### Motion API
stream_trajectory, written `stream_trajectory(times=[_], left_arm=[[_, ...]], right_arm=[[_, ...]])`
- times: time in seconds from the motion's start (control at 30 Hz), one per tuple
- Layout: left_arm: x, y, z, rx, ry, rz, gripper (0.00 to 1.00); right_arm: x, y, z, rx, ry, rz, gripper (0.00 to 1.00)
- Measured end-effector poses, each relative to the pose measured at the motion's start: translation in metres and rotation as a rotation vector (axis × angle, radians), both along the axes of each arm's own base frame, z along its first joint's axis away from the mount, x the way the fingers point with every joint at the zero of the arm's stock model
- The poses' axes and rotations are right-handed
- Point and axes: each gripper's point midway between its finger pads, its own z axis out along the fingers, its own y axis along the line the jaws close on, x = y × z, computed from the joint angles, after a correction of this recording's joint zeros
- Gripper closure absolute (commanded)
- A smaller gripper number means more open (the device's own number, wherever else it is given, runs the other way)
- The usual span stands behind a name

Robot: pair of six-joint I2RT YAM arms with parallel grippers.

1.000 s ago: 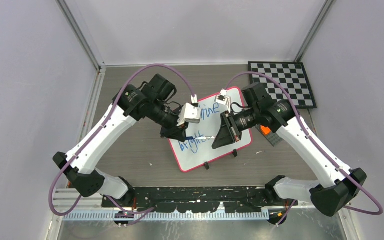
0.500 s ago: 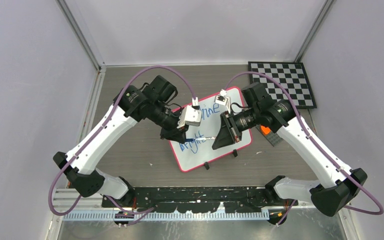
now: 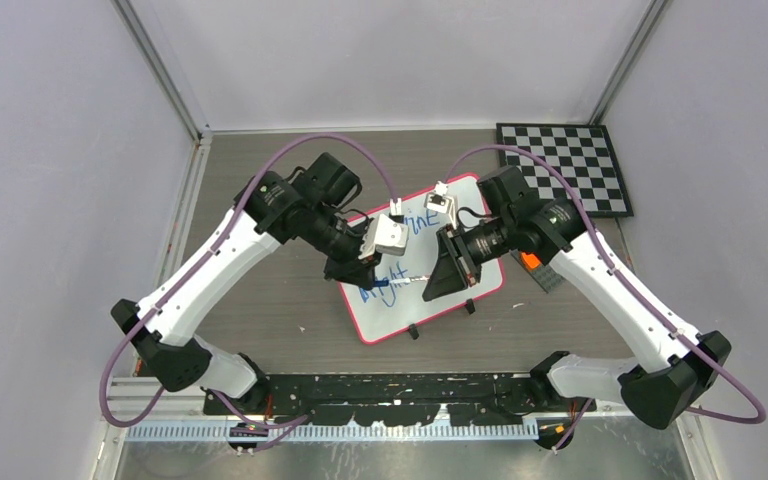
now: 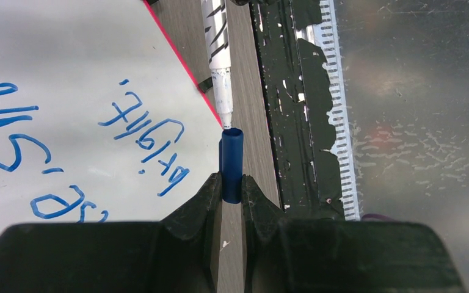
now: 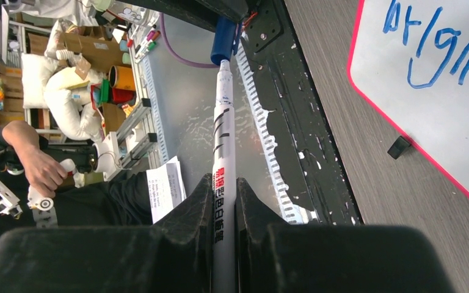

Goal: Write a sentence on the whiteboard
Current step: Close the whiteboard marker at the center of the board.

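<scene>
Jaws on the left arm [image 3: 210, 270] were clenched on a blue cap [image 4: 231, 163]. The cap's open mouth pointed away from the wrist, toward the marker [image 4: 218, 55].

Marker: white barrel with black print, long axis in line with the cap, nib end at the cap's mouth. Whether the nib had entered could not be told. In the top view the marker [image 3: 413, 279] ran roughly left to right above the near part of the whiteboard [image 3: 390, 318], nib toward the left arm. Jaws on the right arm [image 3: 610, 290] were clamped around the barrel's rear half.

The whiteboard lay flat on the bench [image 3: 260, 310], turned slightly askew, with two black clips on its near edge. The sentence [image 3: 378, 293] was in blue, its lines rising toward the far right.

View differences:
- Top view: arms covered the start of the first line; "ine" and "bright" were legible.
- Left wrist: the sentence [image 4: 146, 146] appeared sideways, with the nib-to-cap meeting plain.
- Right wrist: red label on the barrel [image 5: 223, 183], only part of "bright" [image 5: 439, 49].

A checkerboard [image 3: 566, 165] lay at the far right corner.
</scene>
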Motion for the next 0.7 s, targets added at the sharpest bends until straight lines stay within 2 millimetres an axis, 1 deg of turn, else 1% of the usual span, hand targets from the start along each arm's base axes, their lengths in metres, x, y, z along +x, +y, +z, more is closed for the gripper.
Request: stream_trajectory(times=[0.27, 0.4, 0.57, 0.7], left_arm=[[-0.001, -0.001, -0.003, 0.011, 0.017, 0.004, 1.0], [-0.001, -0.003, -0.004, 0.026, 0.056, 0.039, 1.0], [0.003, -0.019, 0.0, 0.001, 0.083, 0.057, 1.0], [0.004, -0.023, -0.005, 0.021, 0.121, 0.085, 1.0]], right_arm=[[0.0, 0.002, -0.002, -0.018, -0.006, 0.003, 1.0], [0.001, 0.002, -0.002, -0.028, -0.01, 0.003, 1.0], [0.004, 0.008, -0.008, -0.05, -0.017, 0.01, 1.0], [0.006, 0.007, -0.012, -0.07, -0.025, 0.004, 1.0]])
